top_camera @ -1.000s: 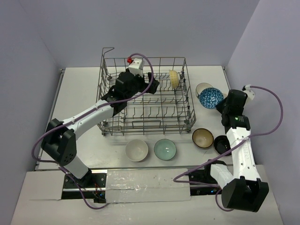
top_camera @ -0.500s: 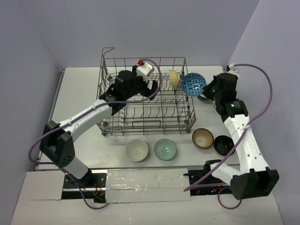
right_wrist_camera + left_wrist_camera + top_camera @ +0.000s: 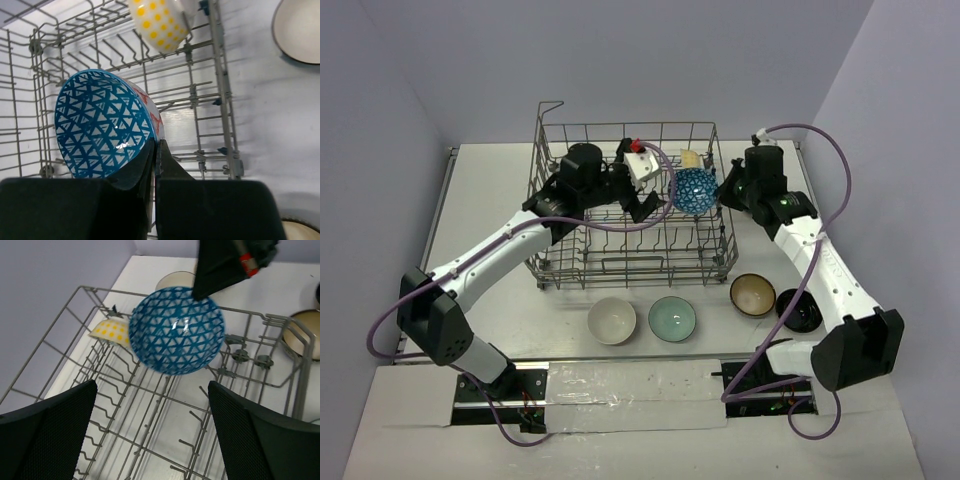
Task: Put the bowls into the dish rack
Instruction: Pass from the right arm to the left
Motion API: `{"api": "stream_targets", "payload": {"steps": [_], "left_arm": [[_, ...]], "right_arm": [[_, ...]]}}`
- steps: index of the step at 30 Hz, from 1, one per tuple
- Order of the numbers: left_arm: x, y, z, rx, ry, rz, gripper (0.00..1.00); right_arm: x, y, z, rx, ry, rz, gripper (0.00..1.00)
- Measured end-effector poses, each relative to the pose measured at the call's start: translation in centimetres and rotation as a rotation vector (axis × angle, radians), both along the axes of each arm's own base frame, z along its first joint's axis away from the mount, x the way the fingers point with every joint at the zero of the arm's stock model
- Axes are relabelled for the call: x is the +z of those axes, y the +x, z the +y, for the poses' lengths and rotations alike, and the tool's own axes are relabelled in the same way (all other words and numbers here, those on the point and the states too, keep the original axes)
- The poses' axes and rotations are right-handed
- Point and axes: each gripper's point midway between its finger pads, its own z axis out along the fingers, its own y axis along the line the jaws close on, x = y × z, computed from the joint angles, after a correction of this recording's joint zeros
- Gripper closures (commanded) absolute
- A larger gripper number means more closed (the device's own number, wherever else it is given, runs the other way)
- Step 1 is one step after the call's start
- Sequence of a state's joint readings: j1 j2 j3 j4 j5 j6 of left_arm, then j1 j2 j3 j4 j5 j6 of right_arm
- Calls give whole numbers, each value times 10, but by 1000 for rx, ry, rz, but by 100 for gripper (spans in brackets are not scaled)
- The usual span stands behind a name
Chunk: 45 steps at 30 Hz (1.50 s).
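Observation:
My right gripper (image 3: 717,194) is shut on the rim of a blue-patterned bowl (image 3: 693,190) and holds it on edge over the right part of the grey wire dish rack (image 3: 560,272); the bowl also shows in the right wrist view (image 3: 102,122) and the left wrist view (image 3: 176,330). My left gripper (image 3: 638,196) is open and empty above the rack, facing the bowl. A yellow-dotted cream bowl (image 3: 691,158) stands in the rack's back right corner. On the table lie a white bowl (image 3: 612,320), a pale green bowl (image 3: 672,319), a tan bowl (image 3: 753,294) and a black bowl (image 3: 798,309).
A cream bowl (image 3: 299,29) sits on the table right of the rack, behind my right arm. The rack's tall grid sides and upright tines (image 3: 215,390) are below both grippers. Purple cables loop above both arms.
My right arm has carried the blue-patterned bowl left from the table over the rack's right side. My left gripper has moved right above the rack toward it.

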<state>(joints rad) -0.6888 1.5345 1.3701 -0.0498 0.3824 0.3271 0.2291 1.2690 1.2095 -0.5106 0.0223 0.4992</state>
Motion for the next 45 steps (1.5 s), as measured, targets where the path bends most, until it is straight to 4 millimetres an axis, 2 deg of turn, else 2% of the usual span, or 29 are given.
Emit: {"api": "stream_targets", "payload": {"steps": [5, 8, 13, 18, 27, 34, 37, 42, 45], "left_arm": [[5, -15, -20, -118, 46, -34, 5], [1, -21, -31, -173, 78, -42, 5], [-21, -35, -49, -260, 153, -22, 6], [-43, -41, -64, -323, 224, 9, 8], [-86, -38, -62, -317, 336, 65, 14], [-87, -27, -60, -266, 358, 39, 25], [-89, -21, -60, -234, 359, 16, 27], [-104, -16, -59, -194, 375, -1, 34], [-103, -12, -61, -173, 375, -18, 40]], "right_arm": [[-6, 6, 22, 64, 15, 20, 100], [-13, 8, 32, 94, 22, 37, 100], [-20, 10, 39, 123, 29, 61, 100], [-15, 12, 43, 144, 31, 48, 100], [9, 17, 48, 170, 45, -1, 100], [9, 15, 47, 174, 39, 3, 100], [8, 15, 47, 177, 33, 4, 100], [7, 14, 47, 185, 27, 7, 100], [6, 13, 47, 190, 23, 13, 100]]}}
